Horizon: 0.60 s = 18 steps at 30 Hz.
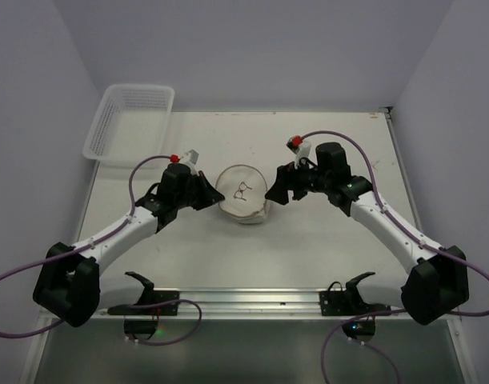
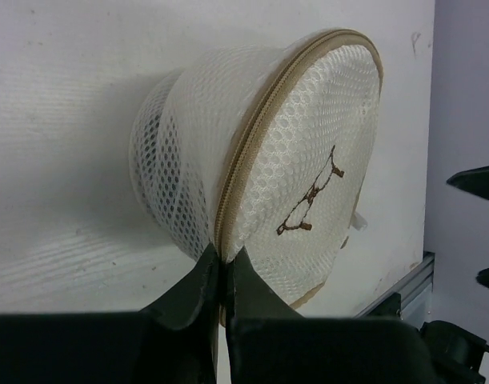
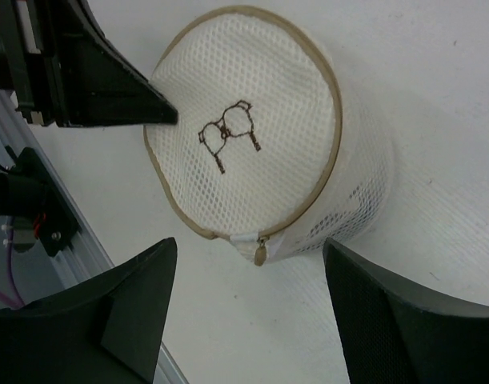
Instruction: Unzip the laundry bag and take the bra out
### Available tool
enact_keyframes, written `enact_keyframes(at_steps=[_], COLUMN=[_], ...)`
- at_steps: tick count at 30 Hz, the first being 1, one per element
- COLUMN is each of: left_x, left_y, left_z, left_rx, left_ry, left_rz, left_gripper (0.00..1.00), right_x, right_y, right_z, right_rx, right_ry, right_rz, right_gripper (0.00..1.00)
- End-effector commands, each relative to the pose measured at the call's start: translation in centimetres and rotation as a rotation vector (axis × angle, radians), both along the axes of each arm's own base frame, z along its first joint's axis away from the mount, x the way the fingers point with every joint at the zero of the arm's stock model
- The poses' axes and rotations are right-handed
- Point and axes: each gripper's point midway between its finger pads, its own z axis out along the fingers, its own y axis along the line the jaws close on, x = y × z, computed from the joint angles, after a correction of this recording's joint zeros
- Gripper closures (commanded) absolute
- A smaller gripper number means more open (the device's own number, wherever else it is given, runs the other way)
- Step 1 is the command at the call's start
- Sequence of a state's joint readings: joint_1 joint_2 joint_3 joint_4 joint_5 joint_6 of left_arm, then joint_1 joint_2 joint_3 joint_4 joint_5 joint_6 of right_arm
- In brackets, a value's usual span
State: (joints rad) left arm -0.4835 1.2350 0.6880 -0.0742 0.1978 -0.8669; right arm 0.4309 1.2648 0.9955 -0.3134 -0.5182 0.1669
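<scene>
Bag (image 1: 242,194) pinched at its rim

It lies tilted at mid-table (image 1: 308,240), zipped shut, icon face up. The left claw (image 2: 222,268) is pressed together on the tan zip rim at the bag's left side. The right claw (image 3: 249,242) stands spread just right of the bag, with the zip pull (image 3: 260,254) between its fingers, untouched.

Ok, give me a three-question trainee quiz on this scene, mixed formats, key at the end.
1. True or false: the left pincer is shut on the laundry bag rim.
2. The right pincer is: A open; B shut on the bag; C out of view.
3. Fill in: the zip pull hangs nearest the ___ pincer.
Key: 1 true; 2 A; 3 right.
</scene>
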Motion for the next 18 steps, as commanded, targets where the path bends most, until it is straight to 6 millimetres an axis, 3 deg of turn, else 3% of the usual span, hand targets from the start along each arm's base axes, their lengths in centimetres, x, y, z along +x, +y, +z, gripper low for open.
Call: enact_keyframes(at_steps=[1,2,4,8,13,18], left_x=[1.6,2.0,2.2,3.3,3.4,3.0], left_y=[0.5,0.7,0.7,1.5,0.9,0.5], left_z=[1.8,2.1,1.8,2.1,2.6,2.2], left_rx=[0.041,0.038,0.038,0.034,0.003,-0.014], left_ry=[-0.088,-0.092,-0.074,-0.062,-0.056,-0.026], left_rz=[-0.05,-0.049,-0.075,-0.081,-0.119,-0.137], left_gripper=[1.0,1.0,1.0,1.0,1.0,1.0], right_x=[-1.3,-2.0,-2.4,-4.0,-2.7,-0.9], right_y=[0.6,0.5,0.4,0.7,1.4,2.7], right_z=[0.6,-0.6,-0.7,-2.5,-3.5,-3.4], right_rx=[0.07,0.068,0.079,0.065,0.067,0.089], right_ry=[-0.029,-0.004,-0.025,-0.026,-0.088,-0.112], right_rz=[0.057,0.056,0.042,0.02,-0.079,-0.129], right_gripper=[0.25,0.26,0.28,0.35,0.51,0.55])
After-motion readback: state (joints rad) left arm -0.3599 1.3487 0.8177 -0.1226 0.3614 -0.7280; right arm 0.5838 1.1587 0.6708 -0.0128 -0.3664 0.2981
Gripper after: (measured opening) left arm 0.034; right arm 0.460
